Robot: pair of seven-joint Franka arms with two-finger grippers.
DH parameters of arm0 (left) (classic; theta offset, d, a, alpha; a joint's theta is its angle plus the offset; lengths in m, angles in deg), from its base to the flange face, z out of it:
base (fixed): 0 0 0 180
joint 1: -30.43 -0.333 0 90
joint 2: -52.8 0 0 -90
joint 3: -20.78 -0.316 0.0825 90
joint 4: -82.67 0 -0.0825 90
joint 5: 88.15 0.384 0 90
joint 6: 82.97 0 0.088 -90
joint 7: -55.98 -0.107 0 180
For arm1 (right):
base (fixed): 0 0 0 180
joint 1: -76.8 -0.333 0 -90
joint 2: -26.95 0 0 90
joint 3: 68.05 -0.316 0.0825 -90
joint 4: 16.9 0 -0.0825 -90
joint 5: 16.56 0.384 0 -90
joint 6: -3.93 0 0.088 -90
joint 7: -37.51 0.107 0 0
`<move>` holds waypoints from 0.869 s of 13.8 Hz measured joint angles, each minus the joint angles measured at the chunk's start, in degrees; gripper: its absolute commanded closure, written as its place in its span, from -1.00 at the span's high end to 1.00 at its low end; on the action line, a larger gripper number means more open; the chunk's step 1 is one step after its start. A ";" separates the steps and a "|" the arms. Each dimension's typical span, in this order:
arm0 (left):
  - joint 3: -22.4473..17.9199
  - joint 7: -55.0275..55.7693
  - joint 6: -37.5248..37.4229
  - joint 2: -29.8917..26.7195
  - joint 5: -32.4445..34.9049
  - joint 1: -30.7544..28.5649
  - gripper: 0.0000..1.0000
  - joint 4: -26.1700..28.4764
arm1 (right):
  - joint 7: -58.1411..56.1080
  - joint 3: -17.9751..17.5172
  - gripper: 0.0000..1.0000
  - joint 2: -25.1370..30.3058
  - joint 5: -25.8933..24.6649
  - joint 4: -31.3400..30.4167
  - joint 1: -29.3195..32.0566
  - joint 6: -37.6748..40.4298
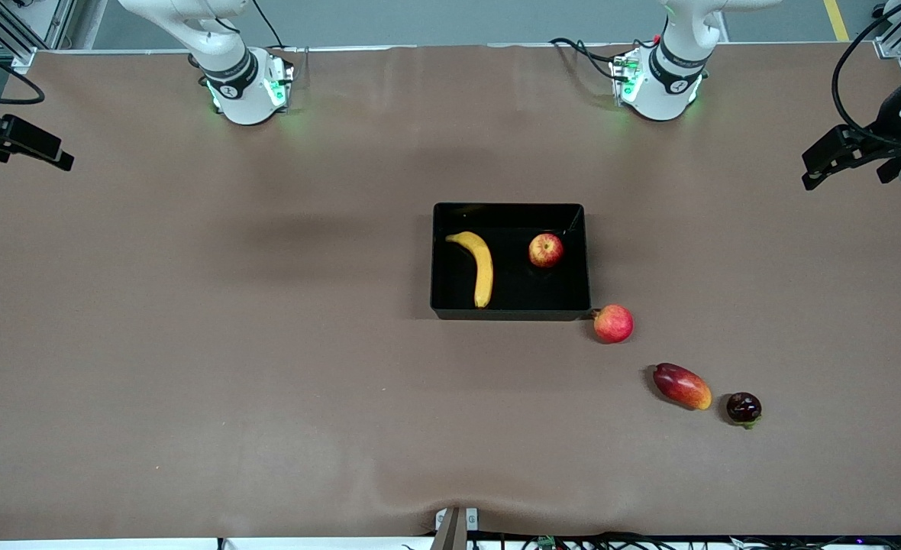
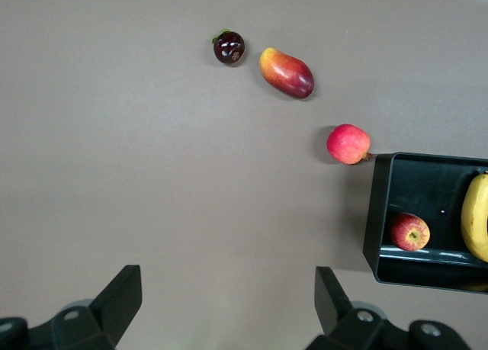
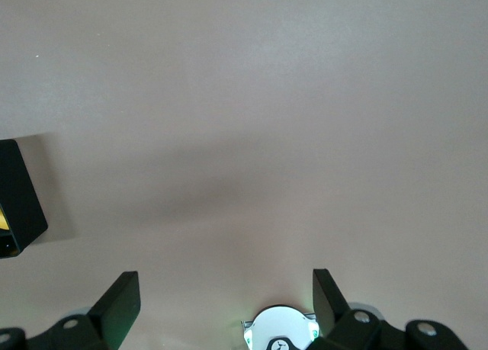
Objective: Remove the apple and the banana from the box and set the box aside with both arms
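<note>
The black tray (image 1: 510, 312) sits mid-table. In it lie the yellow banana (image 1: 479, 265), toward the right arm's end, and the red apple with yellow blotches (image 1: 546, 250), toward the left arm's end. The left wrist view shows the tray (image 2: 377, 213), the apple (image 2: 410, 232) and the banana (image 2: 476, 216). My left gripper (image 1: 821, 164) is open and empty, raised over the table's edge at the left arm's end (image 2: 229, 289). My right gripper (image 1: 53, 153) is open and empty, raised over the table's edge at the right arm's end (image 3: 226, 293). A tray corner (image 3: 19, 194) shows in the right wrist view.
A round pink-red fruit (image 1: 613, 323) lies just outside the tray's camera-side corner toward the left arm's end. Nearer the camera lie a red-orange mango-like fruit (image 1: 682, 386) and a dark purple round fruit (image 1: 744, 408). The left wrist view shows these three too.
</note>
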 measured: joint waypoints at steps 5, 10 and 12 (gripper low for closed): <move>0.00 0.00 -0.24 0.46 0.00 0.05 1.00 -0.03 | 0.40 0.09 1.00 0.00 0.03 0.03 0.01 0.28; 3.20 3.21 -0.23 5.80 -0.27 0.91 1.00 -0.79 | 0.44 -0.67 1.00 0.09 0.19 1.96 -0.07 6.44; 7.82 9.47 0.40 9.03 -0.36 1.13 1.00 -0.84 | 0.44 -0.47 1.00 0.15 0.19 2.55 -0.04 8.40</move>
